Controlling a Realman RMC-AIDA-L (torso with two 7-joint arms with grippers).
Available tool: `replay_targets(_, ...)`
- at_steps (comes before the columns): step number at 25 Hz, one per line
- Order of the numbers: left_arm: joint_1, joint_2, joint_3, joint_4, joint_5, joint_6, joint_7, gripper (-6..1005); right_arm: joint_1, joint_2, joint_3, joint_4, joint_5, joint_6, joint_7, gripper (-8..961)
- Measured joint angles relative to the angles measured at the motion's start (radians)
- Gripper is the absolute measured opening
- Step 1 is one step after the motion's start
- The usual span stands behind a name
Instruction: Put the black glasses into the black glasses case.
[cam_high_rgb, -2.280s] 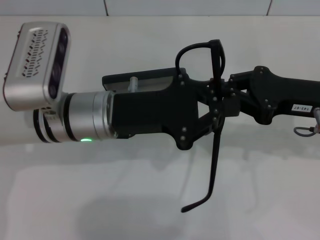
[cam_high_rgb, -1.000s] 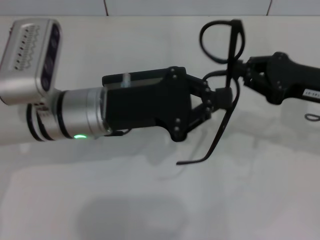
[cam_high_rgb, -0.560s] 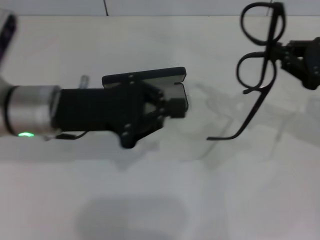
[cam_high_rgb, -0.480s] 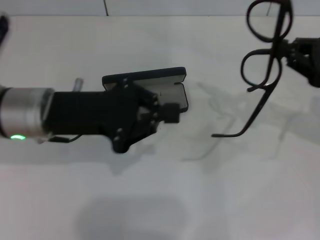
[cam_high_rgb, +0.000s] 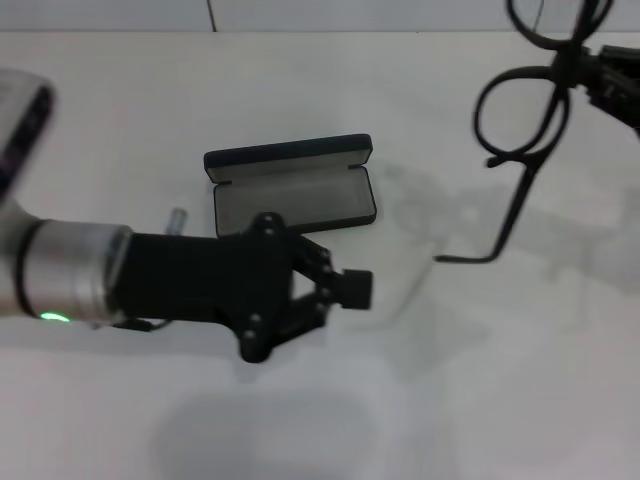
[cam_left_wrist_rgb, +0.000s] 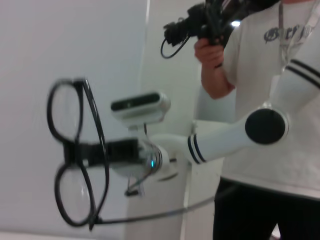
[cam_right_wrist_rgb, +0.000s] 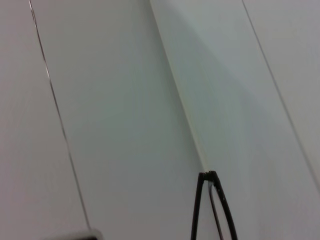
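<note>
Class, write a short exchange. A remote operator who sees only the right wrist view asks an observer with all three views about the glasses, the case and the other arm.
Operator: I see only a wall and two thin black bars. Am I holding the glasses?
Observer: Yes. The right gripper is shut on the black glasses and holds them in the air, with one temple arm hanging down.
Operator: Is the case ready?
Observer: The black glasses case lies open on the table, its grey lining bare.
Operator: Where is the other arm?
Observer: The left gripper is over the table, on the robot's side of the case, with nothing in it.
</note>
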Motion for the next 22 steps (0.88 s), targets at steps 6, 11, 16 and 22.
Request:
replay_targets(6, -0.032, -0.052, 0.0, -0.027, 0.042, -0.044, 0.015, 5, 0.076, 0.044, -0.011, 0.126, 0.001, 0.05, -0.008, 58)
replay_targets(11, -0.045, -0.081, 0.0, -0.035, 0.045, -0.063, 0.018, 5, 0.153, 0.048, -0.029, 0.249, -0.003, 0.103, -0.043, 59)
replay_targets(16, -0.05, -0.094, 0.0, -0.044, 0.046, -0.09, 0.019, 5, 0.179, 0.049, -0.111, 0.29, 0.001, 0.158, -0.06, 61)
replay_targets(22, -0.05, -0.094, 0.0, -0.06, 0.04, -0.1, 0.019, 6, 0.198, 0.049, -0.14, 0.34, 0.002, 0.171, -0.091, 62)
